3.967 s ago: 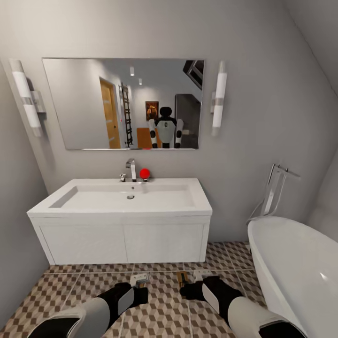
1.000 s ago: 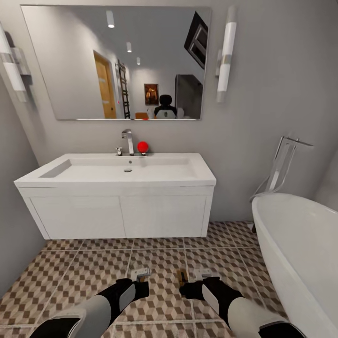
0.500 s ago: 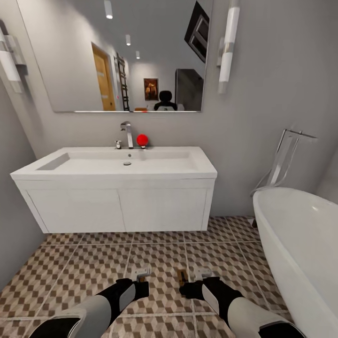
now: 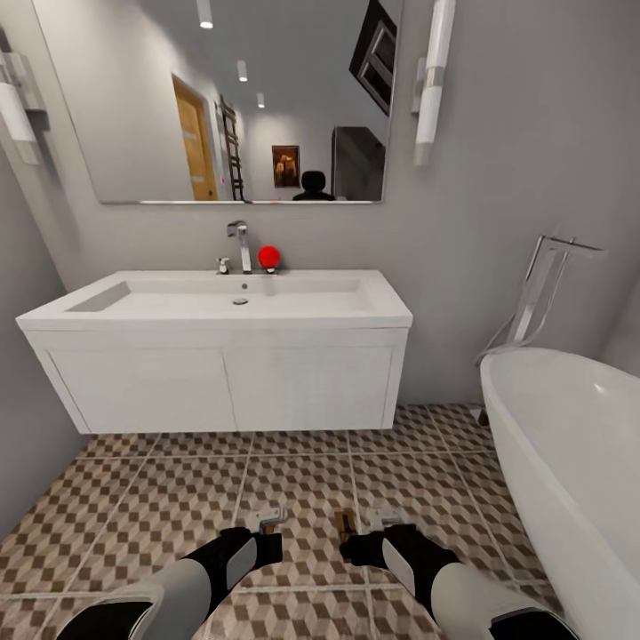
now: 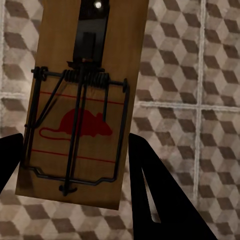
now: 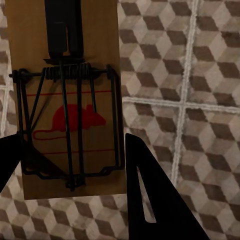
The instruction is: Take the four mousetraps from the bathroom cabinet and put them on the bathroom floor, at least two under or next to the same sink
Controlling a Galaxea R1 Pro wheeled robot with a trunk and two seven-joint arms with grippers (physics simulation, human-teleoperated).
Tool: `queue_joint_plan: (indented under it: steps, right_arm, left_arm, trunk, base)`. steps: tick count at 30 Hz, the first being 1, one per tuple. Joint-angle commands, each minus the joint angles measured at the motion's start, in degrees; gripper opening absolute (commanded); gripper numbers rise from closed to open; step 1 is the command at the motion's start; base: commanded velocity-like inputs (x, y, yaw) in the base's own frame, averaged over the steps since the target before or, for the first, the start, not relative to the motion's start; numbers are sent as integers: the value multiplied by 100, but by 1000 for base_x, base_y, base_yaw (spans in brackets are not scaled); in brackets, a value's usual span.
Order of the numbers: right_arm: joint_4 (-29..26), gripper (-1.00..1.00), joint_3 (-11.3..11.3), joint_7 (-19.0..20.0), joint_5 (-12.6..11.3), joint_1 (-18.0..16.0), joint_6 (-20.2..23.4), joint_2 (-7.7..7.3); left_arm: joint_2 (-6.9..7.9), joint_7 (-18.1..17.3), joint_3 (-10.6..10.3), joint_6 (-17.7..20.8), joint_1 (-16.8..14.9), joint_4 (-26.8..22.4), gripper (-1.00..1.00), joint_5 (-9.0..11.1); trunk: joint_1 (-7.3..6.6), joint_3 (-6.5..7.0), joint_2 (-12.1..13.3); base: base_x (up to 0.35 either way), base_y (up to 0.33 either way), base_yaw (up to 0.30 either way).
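**Both traps arriving at the sink, ready to go down**

Across the last few seconds the head view is dropping and drawing nearer: the bathroom sink (image 4: 213, 302) is now sitting higher and larger in the picture, the mirror (image 4: 213, 98) is running off the top, and more of the bathroom floor (image 4: 151, 507) is opening up between the robot and the white unit. That is the camera travelling, not the furniture. The arms are holding the same pose in front throughout. For the task, this is putting the robot within placing range of the sink, so I judge the next step to be lowering the traps onto the tiles just in front of, or under, the unit.

Going left to right: the left hand (image 4: 265, 531) is clamped on a mousetrap (image 5: 82, 100), its dark fingers pressing both long edges of the board in the left wrist view, above patterned tile. The right hand (image 4: 356, 533) is likewise clamped on a second mousetrap (image 6: 67, 100). Farther right, the white bathtub (image 4: 569, 462) is standing beside the sink.

No writing is readable. Each board is carrying only a red mouse silhouette with thin red lines, under the dark wire spring.
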Motion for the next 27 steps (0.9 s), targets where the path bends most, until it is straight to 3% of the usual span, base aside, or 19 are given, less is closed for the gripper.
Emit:
queue_joint_plan:
  steps: [1, 8, 15, 20, 21, 27]
  right_arm:
    - [-10, -100, 46, -3, -75, -2, 33, -3]
    - [-15, -100, 28, -7, -82, -7, 52, -6]
    - [-45, -100, 16, -13, -89, -66, 94, -11]
    - [-52, -100, 12, -174, -93, -447, 109, -12]
    - [-53, -100, 11, -484, -96, -607, 112, 1]
    - [-60, -100, 11, -720, -105, -793, 113, 41]
  left_arm:
    - [-3, 36, 36, 36, 0, -14, -100, 33]
    - [-1, 36, 31, 144, -2, -312, -100, 36]
    - [-3, 36, 36, 653, -109, -490, -100, 47]
    - [-5, 36, 38, 812, -514, -514, -100, 55]
    - [-23, 36, 39, 846, -704, -508, -100, 57]
    - [-63, 36, 39, 1095, -1008, -498, -100, 54]
  trunk:
    - [21, -30, -44]
    - [175, -212, -325]
    - [329, -401, -605]
    - [439, -537, -806]
    - [461, -564, -846]
    - [593, -727, -1087]
  base:
    - [0, 0, 0]
    - [0, 0, 0]
    - [0, 0, 0]
    - [0, 0, 0]
    - [0, 0, 0]
    - [0, 0, 0]
